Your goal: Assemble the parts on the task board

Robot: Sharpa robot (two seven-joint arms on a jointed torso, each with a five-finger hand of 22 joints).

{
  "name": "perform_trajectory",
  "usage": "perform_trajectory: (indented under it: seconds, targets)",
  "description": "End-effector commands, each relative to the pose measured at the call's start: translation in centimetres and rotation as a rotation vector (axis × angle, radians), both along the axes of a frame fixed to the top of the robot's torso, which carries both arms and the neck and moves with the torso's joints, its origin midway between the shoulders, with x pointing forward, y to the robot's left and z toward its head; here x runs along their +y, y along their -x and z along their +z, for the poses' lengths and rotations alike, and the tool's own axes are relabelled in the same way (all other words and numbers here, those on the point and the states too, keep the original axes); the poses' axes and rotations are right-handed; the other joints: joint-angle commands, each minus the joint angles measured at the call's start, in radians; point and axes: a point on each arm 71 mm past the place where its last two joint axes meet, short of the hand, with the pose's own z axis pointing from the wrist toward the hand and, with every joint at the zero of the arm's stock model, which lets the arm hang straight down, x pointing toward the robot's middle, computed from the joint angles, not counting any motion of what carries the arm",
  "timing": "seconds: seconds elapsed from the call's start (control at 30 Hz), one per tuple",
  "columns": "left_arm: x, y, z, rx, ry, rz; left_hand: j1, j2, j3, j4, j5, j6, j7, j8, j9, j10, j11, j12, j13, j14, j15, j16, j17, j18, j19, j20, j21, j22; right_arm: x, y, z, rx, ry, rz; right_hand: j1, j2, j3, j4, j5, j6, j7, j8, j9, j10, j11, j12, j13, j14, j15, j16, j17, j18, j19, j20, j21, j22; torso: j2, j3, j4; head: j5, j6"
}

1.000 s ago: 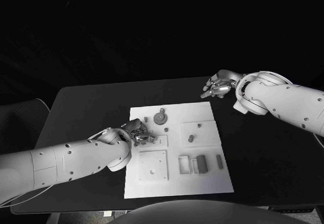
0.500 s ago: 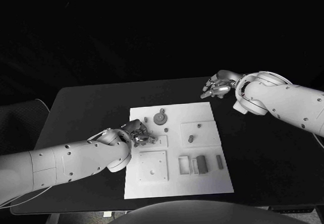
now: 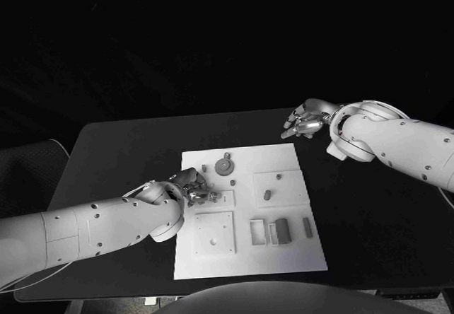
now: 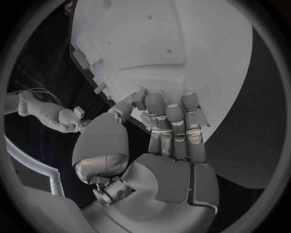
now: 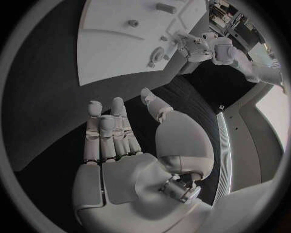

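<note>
The left hand (image 3: 191, 188) is curled over the white rectangular task board's (image 3: 294, 256) left side, its grip unclear; the right hand (image 3: 305, 121) is held apart, empty, beyond the far right corner.

The left hand (image 3: 193, 187) is sitting over the board's (image 3: 294, 256) left edge, blocking the way to the small raised square (image 3: 222, 197) beside it. Above it, a round part (image 3: 223, 166) is lying near the board's far edge. The board's middle and right are lying open from above, with only low parts (image 3: 282, 230) standing near its near right. The right hand (image 3: 305, 122) is hovering over bare table (image 3: 124, 148) past the board's far right corner, its fingers spread, well apart from everything.
</note>
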Motion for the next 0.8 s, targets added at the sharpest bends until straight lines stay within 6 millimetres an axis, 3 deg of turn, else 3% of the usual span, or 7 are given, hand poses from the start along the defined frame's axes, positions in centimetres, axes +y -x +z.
perform_trajectory:
  seconds: [0.03, 0.23, 0.33, 0.5, 0.8]
  targets:
    - [-0.44, 0.18, -0.07, 0.007, 0.003, -0.017, 0.002, -0.009, 0.000, 0.005, -0.005, 0.005, -0.002, -0.001, 0.002, -0.002, -0.007, 0.004, -0.002, 0.000, -0.003, 0.004, -0.001, 0.008, -0.003, -0.006, -0.001, 0.017, 0.10, 0.07, -0.06, 0.008, 0.004, 0.012, -0.005, -0.001, 0.000, 0.008, 0.004, -0.001, 0.005, 0.002, -0.002, -0.004, 0.002, 0.006, -0.001, 0.002, -0.008, -0.001, -0.002, 0.013, -0.008, -0.001, -0.005, 0.015, 0.000, 0.0004, 0.0000, 0.000, 0.001]
    - [-0.45, 0.19, -0.08, 0.009, 0.001, -0.014, 0.001, -0.010, -0.001, 0.008, -0.009, 0.005, -0.002, -0.001, 0.002, -0.002, -0.007, 0.004, -0.002, 0.000, -0.003, 0.004, -0.001, 0.008, -0.003, -0.006, -0.002, 0.018, 0.10, 0.07, -0.06, 0.008, 0.004, 0.012, -0.005, -0.001, 0.000, 0.008, 0.004, -0.001, 0.005, 0.002, -0.002, -0.004, 0.002, 0.006, -0.001, 0.002, -0.008, 0.000, -0.002, 0.013, -0.008, -0.001, -0.005, 0.015, 0.000, 0.0002, -0.0002, -0.001, 0.000]
    - [-0.48, 0.19, -0.09, 0.010, 0.001, -0.014, 0.004, -0.015, -0.004, 0.018, -0.071, 0.004, -0.002, -0.002, 0.003, -0.003, -0.007, 0.004, -0.002, -0.001, -0.004, 0.004, -0.002, 0.008, -0.004, -0.007, -0.003, 0.018, 0.10, 0.07, -0.06, 0.008, 0.004, 0.012, -0.005, -0.001, 0.000, 0.008, 0.004, -0.001, 0.005, 0.002, -0.002, -0.004, 0.002, 0.006, -0.001, 0.002, -0.008, 0.000, -0.002, 0.013, -0.008, -0.001, -0.005, 0.015, 0.000, 0.0001, -0.0003, -0.002, 0.000]
    - [-0.48, 0.20, -0.08, 0.010, 0.001, -0.013, 0.002, -0.024, -0.010, 0.032, -0.117, 0.004, -0.002, -0.002, 0.003, -0.004, -0.007, 0.005, -0.003, -0.001, -0.004, 0.004, -0.003, 0.008, -0.004, -0.007, -0.004, 0.017, 0.11, 0.07, -0.06, 0.008, 0.004, 0.012, -0.005, -0.001, 0.000, 0.008, 0.004, -0.001, 0.005, 0.002, -0.002, -0.004, 0.002, 0.006, -0.001, 0.002, -0.007, 0.000, -0.002, 0.013, -0.008, -0.001, -0.005, 0.015, 0.000, 0.0004, 0.0000, -0.002, 0.000]
    - [-0.49, 0.20, -0.09, 0.013, 0.002, -0.014, -0.012, -0.035, -0.024, 0.041, -0.121, 0.001, -0.001, -0.001, 0.005, -0.005, -0.006, 0.005, -0.003, -0.003, -0.004, 0.005, -0.002, 0.008, -0.005, -0.007, -0.005, 0.017, 0.10, 0.07, -0.06, 0.008, 0.004, 0.012, -0.006, -0.001, 0.000, 0.008, 0.004, -0.001, 0.005, 0.002, -0.002, -0.004, 0.002, 0.006, -0.001, 0.002, -0.007, 0.000, -0.002, 0.013, -0.008, -0.001, -0.005, 0.015, 0.000, -0.0001, 0.0000, -0.001, 0.001]
